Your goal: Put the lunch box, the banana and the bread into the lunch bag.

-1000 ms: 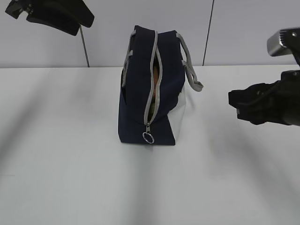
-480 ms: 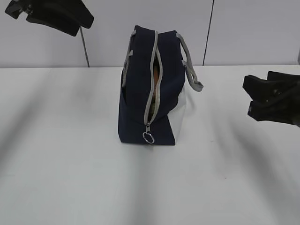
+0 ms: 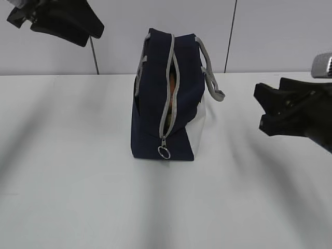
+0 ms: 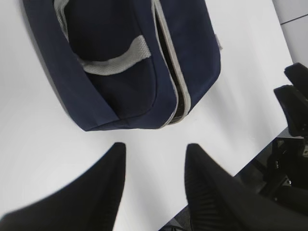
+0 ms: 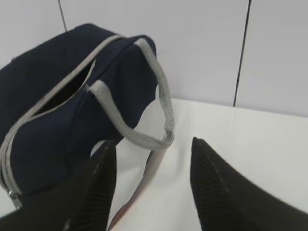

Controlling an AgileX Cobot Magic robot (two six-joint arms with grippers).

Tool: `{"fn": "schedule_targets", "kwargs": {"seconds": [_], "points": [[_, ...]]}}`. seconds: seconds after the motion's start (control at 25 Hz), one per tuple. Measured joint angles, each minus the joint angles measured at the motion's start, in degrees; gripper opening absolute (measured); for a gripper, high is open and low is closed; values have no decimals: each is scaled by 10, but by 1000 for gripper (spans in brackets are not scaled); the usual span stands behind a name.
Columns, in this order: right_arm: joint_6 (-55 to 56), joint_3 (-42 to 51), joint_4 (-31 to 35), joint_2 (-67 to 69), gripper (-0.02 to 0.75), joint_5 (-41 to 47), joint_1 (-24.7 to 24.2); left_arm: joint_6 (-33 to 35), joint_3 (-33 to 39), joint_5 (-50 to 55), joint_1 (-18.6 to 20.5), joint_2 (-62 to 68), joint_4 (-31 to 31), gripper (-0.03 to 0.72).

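Observation:
The navy lunch bag stands upright mid-table, its grey zip partly open with the ring pull low on the near end. A golden-brown sliver, seemingly the bread, shows through the zip gap. The lunch box and the banana are hidden. My left gripper hangs high at the left, open and empty; in the left wrist view it looks down on the lunch bag. My right gripper hovers to the bag's right, open and empty, and in its own view it is near the grey handle.
White table around the bag, with a pale panelled wall close behind it. A grey handle loop droops off the bag's right side. The table edge and dark frame parts show in the left wrist view.
The right gripper drew back to the right, then came left again toward the bag, ending slightly higher. The left gripper and the bag have hardly moved.

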Motion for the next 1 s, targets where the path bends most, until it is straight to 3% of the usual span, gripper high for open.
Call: {"fn": "schedule_targets", "kwargs": {"seconds": [0.2,0.48,1.0], "points": [[50,0,-119,81,369,-23,0,0,25,0,0,0,1,299],[96,-2,-280,200,319,-139,0,0,27,-5,0,0,1,298],[137,-67,-368,335,271,-201,0,0,27,-9,0,0,3,298]]}}
